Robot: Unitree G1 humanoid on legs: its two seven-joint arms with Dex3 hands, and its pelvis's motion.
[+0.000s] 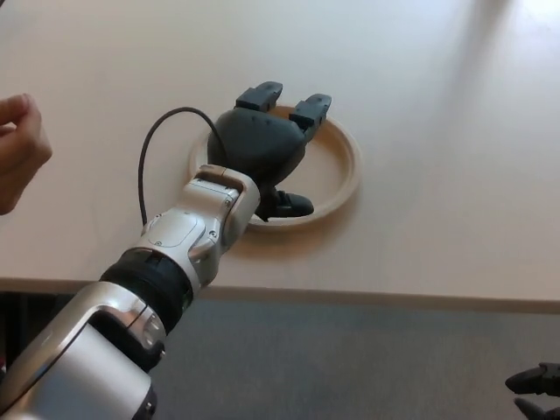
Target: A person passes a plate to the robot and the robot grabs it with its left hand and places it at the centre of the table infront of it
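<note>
A pale round plate [342,166] lies flat on the beige table [420,96], a little left of the picture's middle and near the front edge. My left hand [262,144] hovers over the plate's left half and hides that part. It is open: two fingers [261,93] point away over the far rim, and the thumb [290,206] reaches over the near rim. Nothing is between them. Only the black tips of my right hand [535,383] show at the bottom right corner, below the table.
A person's hand [17,149] is curled at the left edge, above the table. The table's front edge [394,297] crosses the lower picture, with grey floor [350,367] beneath. A black cable [144,171] loops from my left wrist.
</note>
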